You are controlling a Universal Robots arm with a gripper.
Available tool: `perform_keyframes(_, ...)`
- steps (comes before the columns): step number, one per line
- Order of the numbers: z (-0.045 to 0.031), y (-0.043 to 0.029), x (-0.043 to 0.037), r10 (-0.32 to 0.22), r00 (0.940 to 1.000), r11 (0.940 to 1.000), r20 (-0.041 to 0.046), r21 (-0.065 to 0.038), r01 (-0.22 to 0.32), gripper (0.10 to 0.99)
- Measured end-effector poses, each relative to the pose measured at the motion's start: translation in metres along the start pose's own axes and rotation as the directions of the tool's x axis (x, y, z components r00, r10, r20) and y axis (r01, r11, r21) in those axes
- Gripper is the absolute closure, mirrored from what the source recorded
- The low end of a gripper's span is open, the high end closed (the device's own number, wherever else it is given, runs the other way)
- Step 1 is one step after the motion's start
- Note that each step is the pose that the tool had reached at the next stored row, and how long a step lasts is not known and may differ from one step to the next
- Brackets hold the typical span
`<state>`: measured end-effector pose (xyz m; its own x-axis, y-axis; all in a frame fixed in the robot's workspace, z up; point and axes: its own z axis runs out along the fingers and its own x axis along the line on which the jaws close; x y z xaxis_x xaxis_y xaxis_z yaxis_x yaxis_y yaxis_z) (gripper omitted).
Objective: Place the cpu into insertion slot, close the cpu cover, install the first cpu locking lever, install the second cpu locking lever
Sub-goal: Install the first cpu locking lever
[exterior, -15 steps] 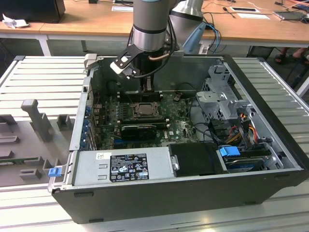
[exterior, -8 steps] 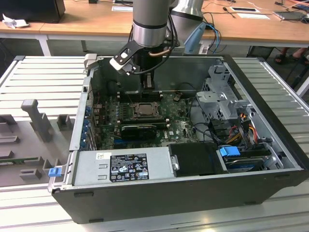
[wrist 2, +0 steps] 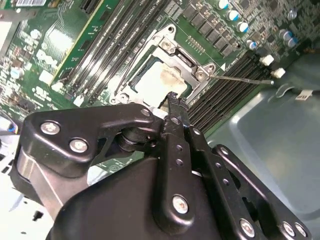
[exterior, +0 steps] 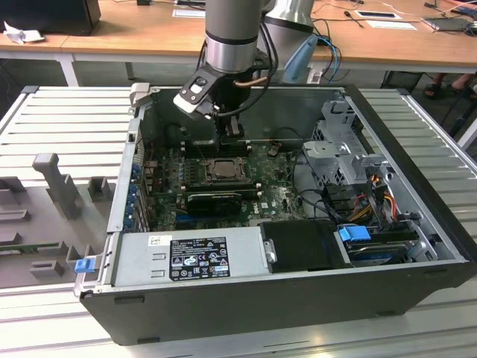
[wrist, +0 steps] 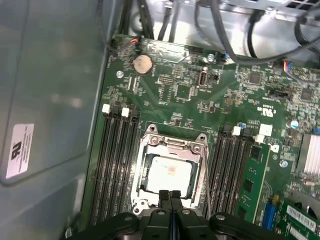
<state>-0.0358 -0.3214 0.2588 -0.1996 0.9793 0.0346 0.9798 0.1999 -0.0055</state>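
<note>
Fingers [wrist: 164,197] pressed together by the cover [wrist: 172,144], cpu [wrist: 169,172] already under it, so looks like lever [wrist 2: 242,79] time, which needs precise aim on that skinny wire.

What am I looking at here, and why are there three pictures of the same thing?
A robot arm is reaching into an open computer case. One picture comes from a camera standing off the arm. The other two come from cameras riding near its wrist, looking past the gripper, the black two-fingered claw at its tip. The claw is shut and holds nothing. It sits at the edge of the insertion slot on the green motherboard. The cpu already lies inside, with the cpu cover down around it.
</note>
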Motion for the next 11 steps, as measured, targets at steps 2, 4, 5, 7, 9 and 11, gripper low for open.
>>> perform_keyframes(2, 0.0001, 0.0000, 0.0000, -0.025, 0.9997, 0.9997, 0.0001, 0.001, 0.025, 0.980)
perform_keyframes(4, 0.0001, 0.0000, 0.0000, -0.047, 0.9989, 0.9989, 0.0002, 0.002, 0.047, 0.980)
perform_keyframes(5, 0.0001, 0.0000, 0.0000, -0.061, 0.9982, 0.9982, 0.0002, 0.002, 0.061, 0.980)
perform_keyframes(7, 0.0001, 0.0000, 0.0000, -0.089, 0.9961, 0.9961, 0.0004, 0.003, 0.089, 0.980)
perform_keyframes(9, 0.0001, 0.0000, 0.0000, -0.110, 0.9939, 0.9939, 0.0003, 0.004, 0.110, 0.980)
perform_keyframes(11, 0.0001, 0.0000, 0.0000, -0.140, 0.9901, 0.9901, 0.0004, 0.005, 0.140, 0.980)
